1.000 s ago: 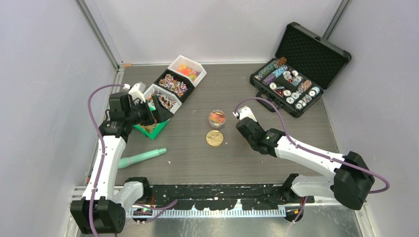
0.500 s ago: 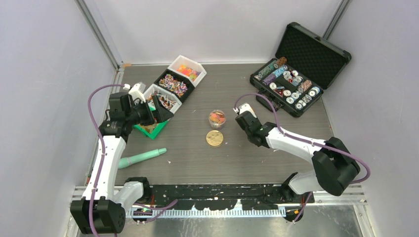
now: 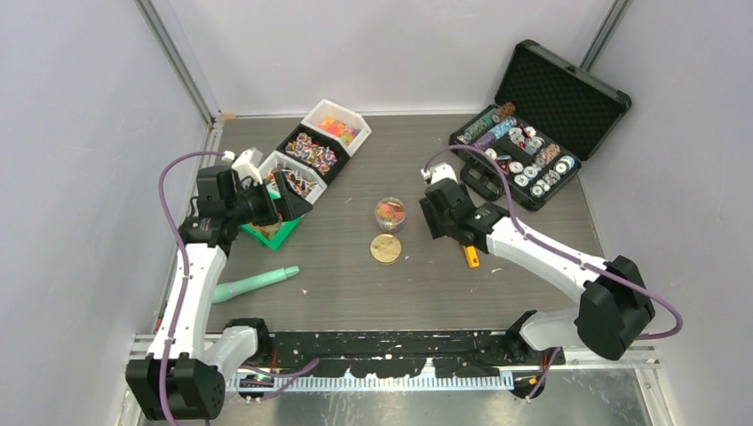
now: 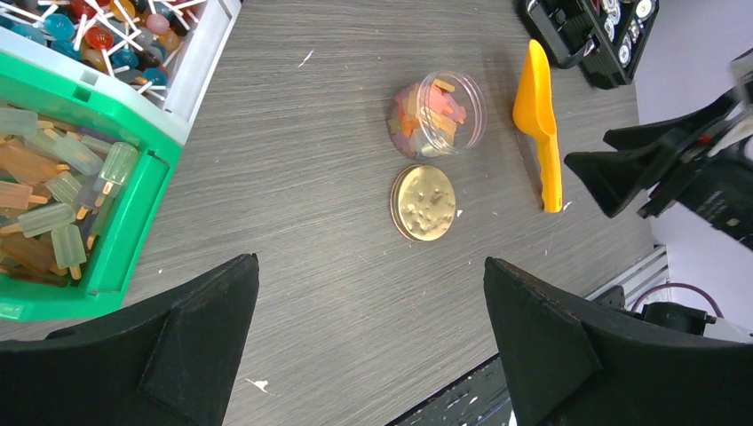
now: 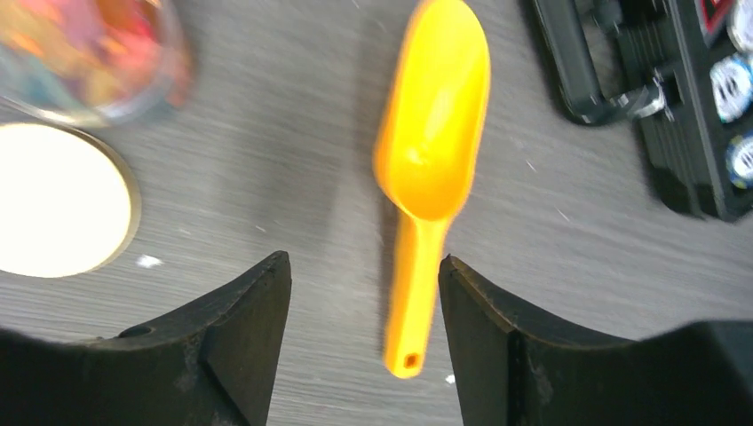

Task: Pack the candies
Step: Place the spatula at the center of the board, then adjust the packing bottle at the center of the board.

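Right pincer (image 5: 362, 275) open over the orange scoop (image 5: 432, 142), beside a jar of candies (image 4: 426, 111).

Within the last second the right arm has swung up the counter (image 3: 355, 284). Its pincer now hangs spread and empty astride the scoop's handle, having just let go of the scoop. The left pincer (image 4: 368, 266), also spread and empty, has not moved from near the green bin (image 4: 133, 204). The candies are tiny orange, red and yellow pieces inside the clear lidless jar (image 4: 480, 111), with a gold lid (image 4: 424, 202) flat beside it. More fill the trays (image 3: 325, 104) at far left.
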Controlling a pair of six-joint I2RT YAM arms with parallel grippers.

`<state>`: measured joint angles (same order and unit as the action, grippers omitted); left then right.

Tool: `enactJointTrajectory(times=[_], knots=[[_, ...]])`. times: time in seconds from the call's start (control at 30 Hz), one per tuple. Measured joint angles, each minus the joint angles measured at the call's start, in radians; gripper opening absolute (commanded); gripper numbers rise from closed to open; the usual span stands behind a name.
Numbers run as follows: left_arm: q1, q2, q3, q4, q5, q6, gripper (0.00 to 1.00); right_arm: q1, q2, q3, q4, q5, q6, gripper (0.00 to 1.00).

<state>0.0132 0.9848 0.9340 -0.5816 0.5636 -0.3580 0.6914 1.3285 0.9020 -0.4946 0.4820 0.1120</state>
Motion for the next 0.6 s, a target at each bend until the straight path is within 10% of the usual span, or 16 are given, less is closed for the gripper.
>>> enactJointTrajectory(times=[0.5,0.6], knots=[[0.000,-0.013,-0.008,0.000,-0.024,0.000,1.00,0.000,0.407,0.330,0.148,-0.137,0.176,0.36],[0.000,-0.014,-0.008,0.000,-0.026,0.000,1.00,-0.001,0.491,0.366,0.158,-0.155,0.185,0.16]])
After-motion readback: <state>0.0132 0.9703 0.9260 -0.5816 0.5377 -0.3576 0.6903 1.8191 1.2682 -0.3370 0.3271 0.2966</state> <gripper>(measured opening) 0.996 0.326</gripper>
